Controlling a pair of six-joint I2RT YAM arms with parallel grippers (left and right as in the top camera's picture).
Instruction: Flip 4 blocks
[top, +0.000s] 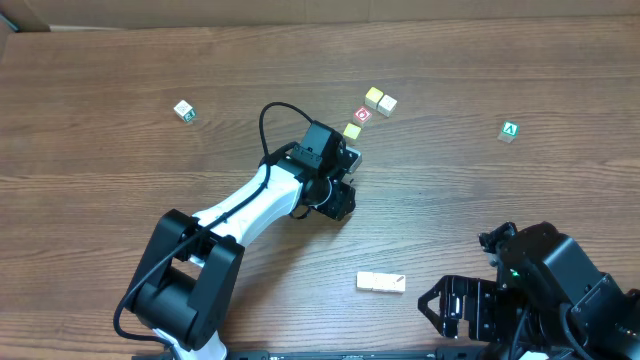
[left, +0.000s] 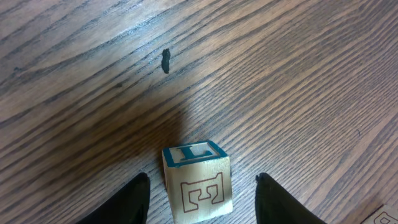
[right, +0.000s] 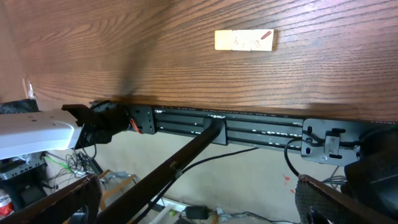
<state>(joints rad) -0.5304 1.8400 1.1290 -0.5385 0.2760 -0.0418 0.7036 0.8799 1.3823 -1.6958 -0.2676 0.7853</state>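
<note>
A block (left: 198, 186), judged light and rigid, is flanked, untouched, by the half-open left gripper (left: 202, 178). Opposite flat faces should be gripped.

Letters on two cubes
The wooden block (left: 198, 190) shows a blue "L" on its top face and an outlined "E" on its side; the green cube (top: 510, 130) bears a white "A".

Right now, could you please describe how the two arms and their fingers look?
The left arm has a white link between black joints, and a thin black cable loops above its wrist. The right arm is mostly black with a small green light. The left fingers are black.
</note>
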